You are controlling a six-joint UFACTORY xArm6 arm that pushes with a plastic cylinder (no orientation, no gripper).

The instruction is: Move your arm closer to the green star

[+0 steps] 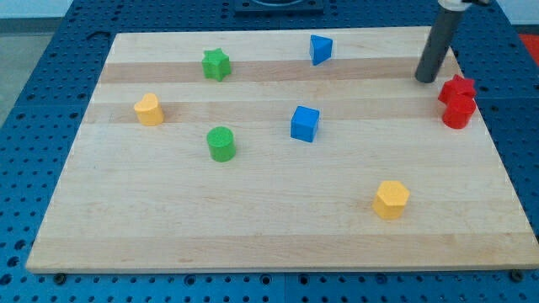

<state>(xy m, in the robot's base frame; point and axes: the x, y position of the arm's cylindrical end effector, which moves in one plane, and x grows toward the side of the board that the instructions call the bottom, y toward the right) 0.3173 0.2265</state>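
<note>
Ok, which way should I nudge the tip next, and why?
Probably slide my tip toward the view's left, along the top of the board. It sits at the view's top right, just beside the red star, while the green star lies far left at about the same height. The blue block sits near that line, so pass below it.

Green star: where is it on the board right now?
The green star sits near the view's top left of the board, above the green cylinder and far left of my tip.
</note>
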